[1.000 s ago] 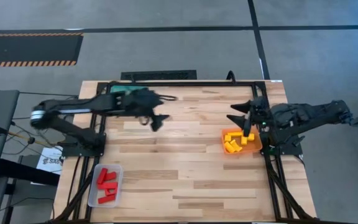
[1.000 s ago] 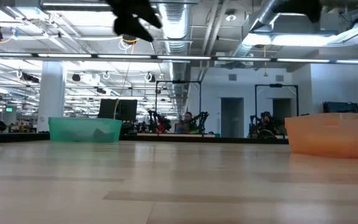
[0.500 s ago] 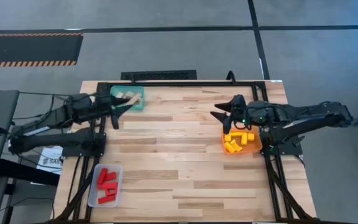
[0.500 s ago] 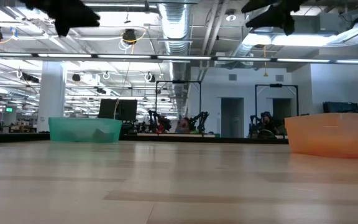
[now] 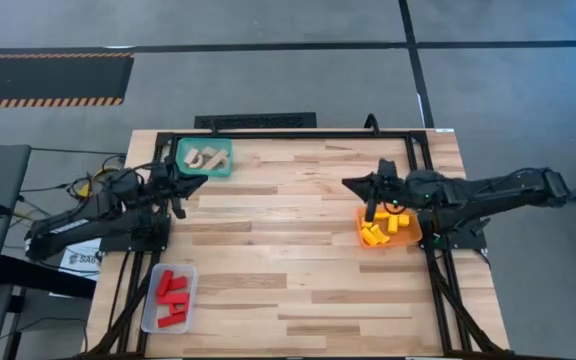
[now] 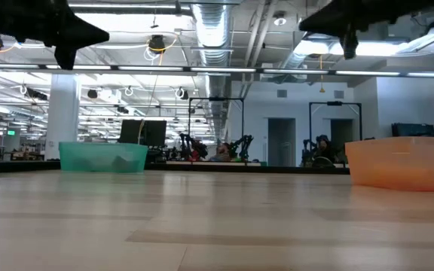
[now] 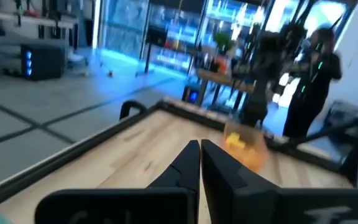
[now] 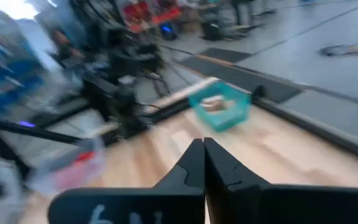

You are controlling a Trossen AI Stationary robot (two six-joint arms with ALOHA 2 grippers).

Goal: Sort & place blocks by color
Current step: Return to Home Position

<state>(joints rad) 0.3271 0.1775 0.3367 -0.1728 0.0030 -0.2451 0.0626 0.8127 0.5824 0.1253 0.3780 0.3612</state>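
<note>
yellow blocks (image 5: 378, 228) hidden in low view, orange tray (image 6: 401, 162) cut off

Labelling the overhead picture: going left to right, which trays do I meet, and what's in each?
Clear tray, red blocks → teal tray, pale wood blocks → orange tray, yellow blocks. Left gripper near the teal tray and right gripper by the orange tray overlap them, so left out.

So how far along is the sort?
Done: pale wood blocks in the teal tray, yellow blocks in the orange tray, red blocks in the clear tray; none loose on the table. In hand: nothing, left hand and right hand shut, empty, raised. Left: parking the arms.
</note>
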